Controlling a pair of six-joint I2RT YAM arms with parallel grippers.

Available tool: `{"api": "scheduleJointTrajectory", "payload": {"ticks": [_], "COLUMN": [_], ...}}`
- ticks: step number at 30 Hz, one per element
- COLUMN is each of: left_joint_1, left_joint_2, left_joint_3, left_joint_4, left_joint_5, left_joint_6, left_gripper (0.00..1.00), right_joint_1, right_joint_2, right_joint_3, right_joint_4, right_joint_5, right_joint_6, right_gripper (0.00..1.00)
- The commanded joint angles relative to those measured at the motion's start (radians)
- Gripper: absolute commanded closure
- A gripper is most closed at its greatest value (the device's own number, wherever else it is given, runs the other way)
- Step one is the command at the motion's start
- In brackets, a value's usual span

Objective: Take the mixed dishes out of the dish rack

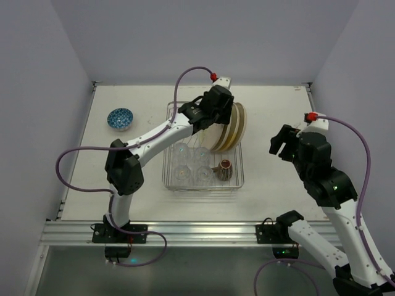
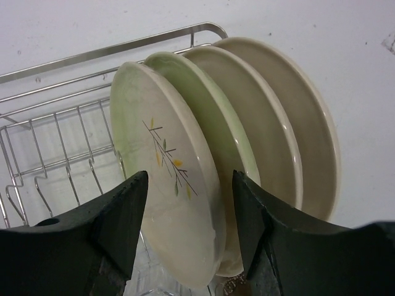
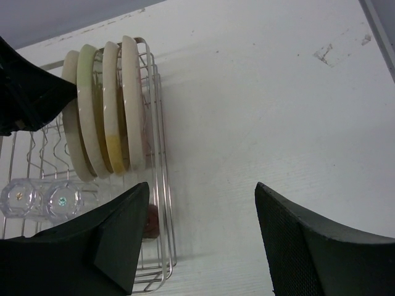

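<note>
On white table (image 1: 278, 111), silver wire rack (image 1: 203, 187) sits mid-table, low sides, upright prongs along far half.

4 plates (image 1: 231, 126) stand on edge in rack's far right part, packed in a row and leaning. Front plate (image 2: 166, 185) is cream with a green tint and a thin leaf sprig. 2nd is pale green, the 3rd cream with a yellow patch, the last plain cream.

4 clear glasses (image 1: 181, 174) form a 2 by 2 block in rack's near half, touching or nearly so. Can't tell if they're mouth up or down.

Dark brown mug (image 1: 223, 171) sits in near right corner of rack, just beside the glasses, tilted, handle toward them.

Blue-patterned bowl (image 1: 120, 118) is out of the rack, on the table far left, well apart.

Left arm: elbow bent at left, forearm running diagonally over the rack, wrist above the plates. Left gripper (image 2: 188, 209) straddles the front plate near its rim, 1 black finger on each side. Fingers (image 2: 117, 228) overlap the plate's edges in wrist view; can't tell if they're actually clamped.

Right arm: raised over bare table right of rack, well apart from it, wrist angled down. Right gripper (image 3: 202, 197) is spread wide, only table between the fingers, holding nothing.
</note>
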Motion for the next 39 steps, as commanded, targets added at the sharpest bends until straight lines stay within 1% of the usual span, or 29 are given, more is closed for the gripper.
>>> {"api": "scheduleJointTrajectory", "payload": {"ticks": [1,5,7,11,13,15,17,30,36,39], "left_joint_1": [-0.023,-0.03,-0.033,-0.039,-0.039,-0.039,-0.039,-0.038,-0.035,-0.032], "left_joint_2": [0.033,0.067,0.086,0.102,0.108,0.111,0.114,0.142,0.146,0.139], "left_joint_3": [0.069,0.118,0.135,0.155,0.162,0.167,0.17,0.175,0.143,0.133], "left_joint_4": [-0.037,-0.072,-0.1,-0.132,-0.145,-0.151,-0.155,-0.157,-0.158,-0.158], "left_joint_5": [-0.075,-0.102,-0.144,-0.213,-0.241,-0.256,-0.262,-0.242,-0.25,-0.256], "left_joint_6": [0.003,0.001,0.001,0.003,0.004,0.009,0.009,0.006,-0.005,-0.008], "left_gripper": [0.39,0.4,0.42,0.47,0.48,0.52,0.54,0.55,0.6,0.64], "right_joint_1": [-0.003,-0.003,-0.003,-0.003,-0.003,-0.003,-0.003,-0.003,-0.005,-0.003], "right_joint_2": [-0.008,-0.016,-0.02,-0.027,-0.027,-0.025,-0.022,-0.024,-0.028,-0.028], "right_joint_3": [0.008,0.005,0.003,0.008,0.008,0.008,0.005,0.0,-0.003,-0.004], "right_joint_4": [0.004,0.004,0.004,0.006,0.007,0.01,0.013,0.024,0.024,0.026], "right_joint_5": [-0.022,-0.024,-0.03,-0.035,-0.039,-0.044,-0.05,-0.076,-0.077,-0.078], "right_joint_6": [-0.022,-0.023,-0.025,-0.026,-0.028,-0.028,-0.026,-0.023,-0.023,-0.023], "right_gripper": [0.28,0.28,0.28,0.28,0.28,0.28,0.28,0.28,0.28,0.28]}}
